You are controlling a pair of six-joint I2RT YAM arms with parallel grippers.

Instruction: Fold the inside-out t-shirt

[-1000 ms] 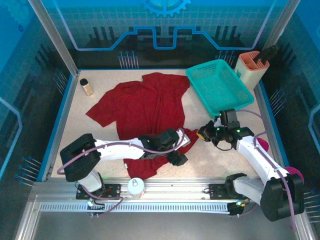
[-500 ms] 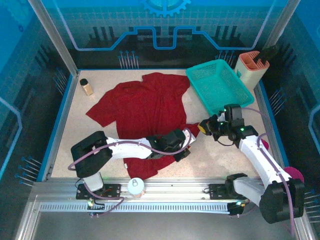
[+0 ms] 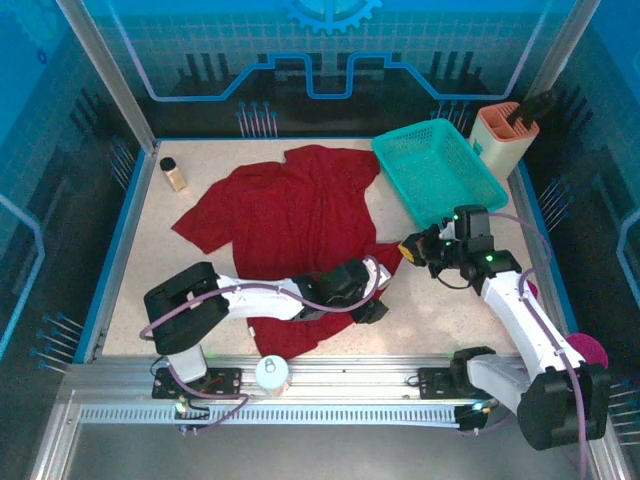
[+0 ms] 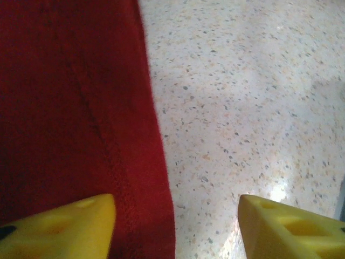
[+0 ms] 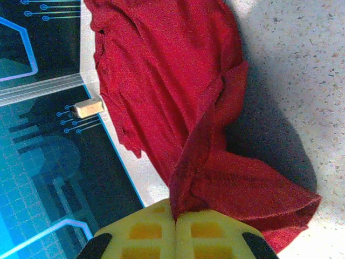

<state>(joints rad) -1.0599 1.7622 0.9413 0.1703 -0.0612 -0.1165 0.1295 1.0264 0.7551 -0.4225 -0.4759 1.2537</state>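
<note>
The dark red soft cloth t-shirt (image 3: 290,215) lies spread over the centre and left of the pale speckled surface (image 3: 430,320) in the top view, with its lower right corner reaching toward the right. There the right fingers (image 5: 145,234), pressed together at the bottom of the wrist frame, pinch a raised fold of the cloth. The left fingers (image 4: 64,226) are spread wide: one is over the shirt, the other over bare surface, and the cloth's edge runs between them.
</note>
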